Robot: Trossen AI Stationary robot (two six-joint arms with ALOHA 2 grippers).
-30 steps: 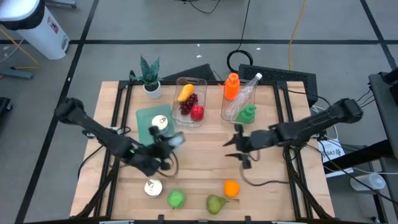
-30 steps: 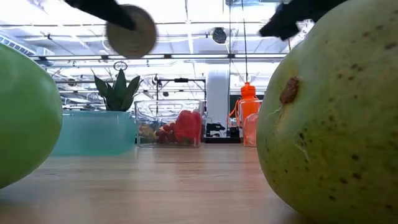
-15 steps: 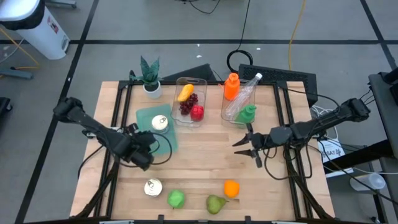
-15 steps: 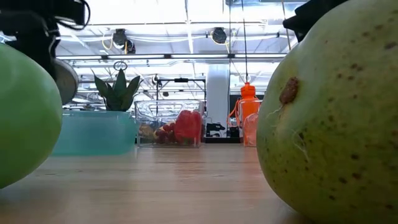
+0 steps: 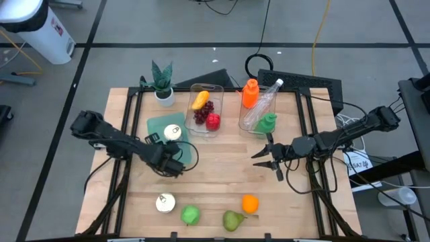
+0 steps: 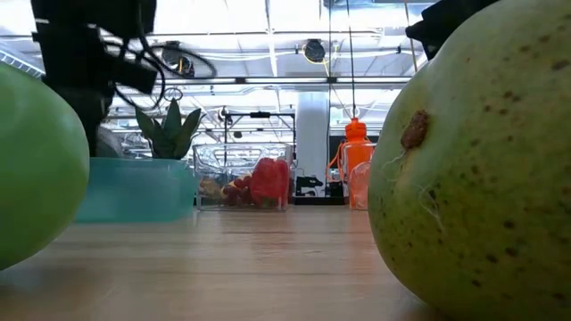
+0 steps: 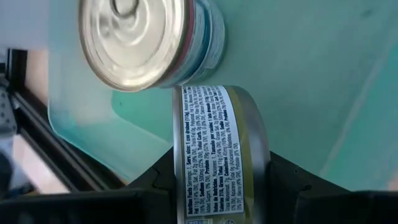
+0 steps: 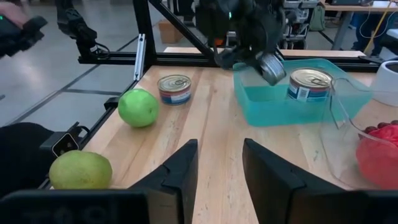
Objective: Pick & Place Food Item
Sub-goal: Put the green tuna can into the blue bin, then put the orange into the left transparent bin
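A teal tray (image 5: pixel 161 128) lies at the table's left middle with one tin can (image 5: pixel 173 133) standing in it. My left gripper (image 5: pixel 169 163) hangs over the tray's near edge, shut on a second can (image 7: pixel 219 152) with a printed label. Seen from the right wrist view, this can (image 8: pixel 272 67) is tilted just above the tray (image 8: pixel 292 99). My right gripper (image 5: pixel 269 158) is open over the table's right middle, with nothing between its fingers (image 8: pixel 180 171). A third can (image 5: pixel 165 202) stands near the front edge. My left gripper pinches the can by its two flat ends (image 7: pixel 177 162) between the two fingers, the labelled side wall facing the wrist camera. The fingers slant steeply down from the near left. The can sits on edge, tilted, lifted clear above the tray beside the other can (image 7: pixel 146 40).
A green apple (image 5: pixel 191 215), a pear (image 5: pixel 233 219) and an orange (image 5: pixel 250 203) lie along the front edge. At the back stand a clear box of fruit (image 5: pixel 207 107), a potted plant (image 5: pixel 162 84), an orange bottle (image 5: pixel 250 93) and a clear bottle (image 5: pixel 265 104).
My left gripper has tipped from nearly level to pointing steeply down and has sunk toward the teal tray, carrying the can from high above the table down to just over the tray. My right gripper has drawn back toward the table's right edge.
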